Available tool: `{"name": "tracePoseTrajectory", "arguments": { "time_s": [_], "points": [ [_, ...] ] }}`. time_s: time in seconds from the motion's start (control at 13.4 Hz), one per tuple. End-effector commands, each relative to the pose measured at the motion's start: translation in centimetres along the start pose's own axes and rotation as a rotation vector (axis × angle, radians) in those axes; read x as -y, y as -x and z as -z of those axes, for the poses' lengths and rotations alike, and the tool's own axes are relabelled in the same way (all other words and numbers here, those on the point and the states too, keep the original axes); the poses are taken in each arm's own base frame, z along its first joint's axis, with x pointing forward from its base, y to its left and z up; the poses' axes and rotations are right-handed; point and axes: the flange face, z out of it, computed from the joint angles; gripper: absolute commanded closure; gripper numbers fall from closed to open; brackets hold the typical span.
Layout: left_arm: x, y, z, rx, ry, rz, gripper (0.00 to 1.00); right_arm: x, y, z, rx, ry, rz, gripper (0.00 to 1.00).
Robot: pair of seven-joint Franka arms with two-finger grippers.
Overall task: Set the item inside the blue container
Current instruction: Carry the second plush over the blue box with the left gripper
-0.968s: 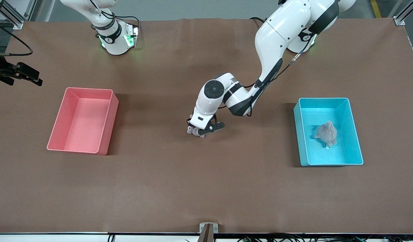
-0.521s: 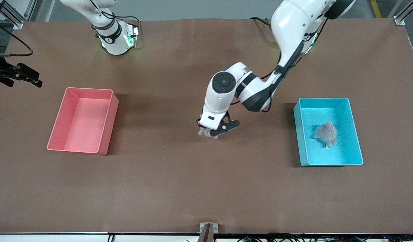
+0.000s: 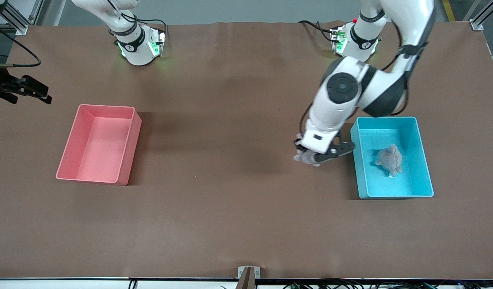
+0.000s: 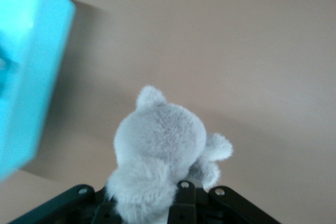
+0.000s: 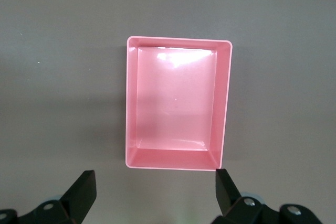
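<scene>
Blue container point(image 3: 425, 168) adjoins left claw point(image 3: 310, 158) gripping a half-hidden grey plush point(image 4: 157, 150); right claw point(image 5: 155, 190) gapes wide.

Wide brown-covered table point(image 3: 230, 224), rectangular light-blue plastic bin point(image 3: 427, 176) toward the left arm's end, matching pink plastic bin point(image 3: 65, 160) toward the right arm's end

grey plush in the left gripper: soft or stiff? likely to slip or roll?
The grey plush toy looks fuzzy and rounded, so probably soft and light. The left gripper, shut on it over the table beside the blue container, probably squashes it. Slipping seems unlikely; once dropped, it may settle, not roll.
</scene>
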Motion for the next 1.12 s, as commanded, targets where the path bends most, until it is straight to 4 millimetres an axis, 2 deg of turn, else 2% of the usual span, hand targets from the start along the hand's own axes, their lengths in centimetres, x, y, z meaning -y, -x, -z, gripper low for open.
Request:
{"name": "tracePoseTrajectory", "arguments": {
  "time_s": [0.0,0.22,0.37,0.52,0.74,0.82,1.04],
  "points": [
    [6.9,-2.3,-0.3,0.016,-0.022,-0.052,0.80,0.2,1.0,0.3,-0.010,0.003,0.012,0.00],
    [13.8,-6.2,-2.6,0.057,-0.036,-0.116,0.80,0.0,1.0,0.3,-0.011,0.005,0.009,0.00],
    [16.7,-7.8,-4.2,0.085,-0.036,-0.147,0.80,0.0,0.9,0.4,-0.014,0.005,0.010,0.00],
    [18.3,-8.6,-6.3,0.110,-0.044,-0.145,0.80,0.0,0.9,0.4,-0.014,0.005,0.010,0.00],
    [18.9,-9.0,-9.0,0.134,-0.035,-0.148,0.80,-0.1,0.9,0.5,-0.020,0.005,0.007,0.00],
    [19.7,-9.3,-9.3,0.139,-0.035,-0.144,0.78,-0.2,0.9,0.5,-0.020,0.005,0.006,0.00],
    [20.1,-9.2,-10.6,0.160,-0.041,-0.157,0.72,-0.3,0.9,0.5,-0.019,0.004,0.004,0.00]
  ]
}}
